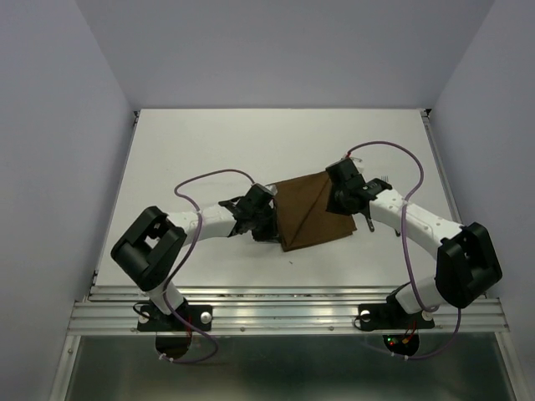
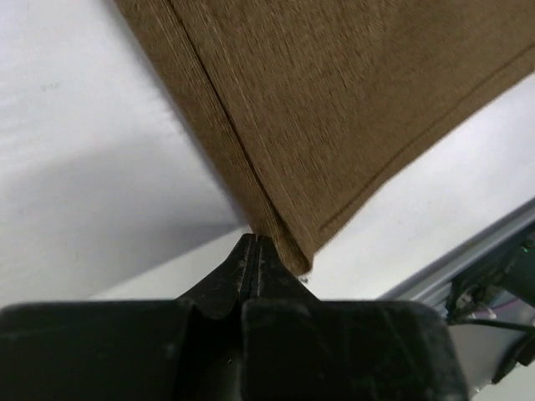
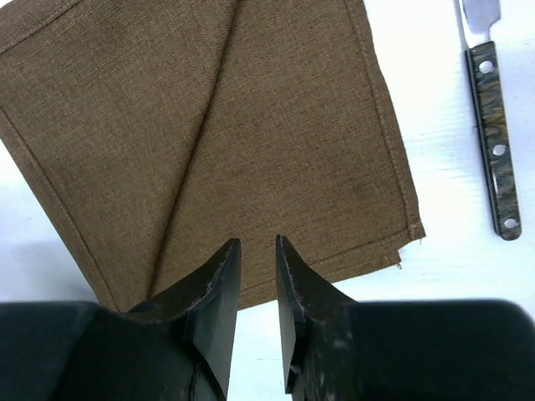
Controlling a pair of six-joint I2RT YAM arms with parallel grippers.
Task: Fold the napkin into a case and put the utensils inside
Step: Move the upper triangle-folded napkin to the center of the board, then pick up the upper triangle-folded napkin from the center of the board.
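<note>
Folding step judged in hand. Left gripper [image 2: 253, 242] shut, napkin [image 2: 334, 109] corner just beyond tips. Right gripper [image 3: 257, 246] parted, empty, over napkin edge; edge grasp required next.

Utensil [image 3: 493, 142]: silver end cut off by the top edge; knife or fork, cannot tell.
Napkin [image 3: 251, 125]: runs past 2 edges in each wrist view.
Napkin corner by the left gripper [image 2: 253, 246]: pinched or only touching, cannot tell.
Top view: right arm [image 1: 393, 209] hides the napkin's right edge.
</note>
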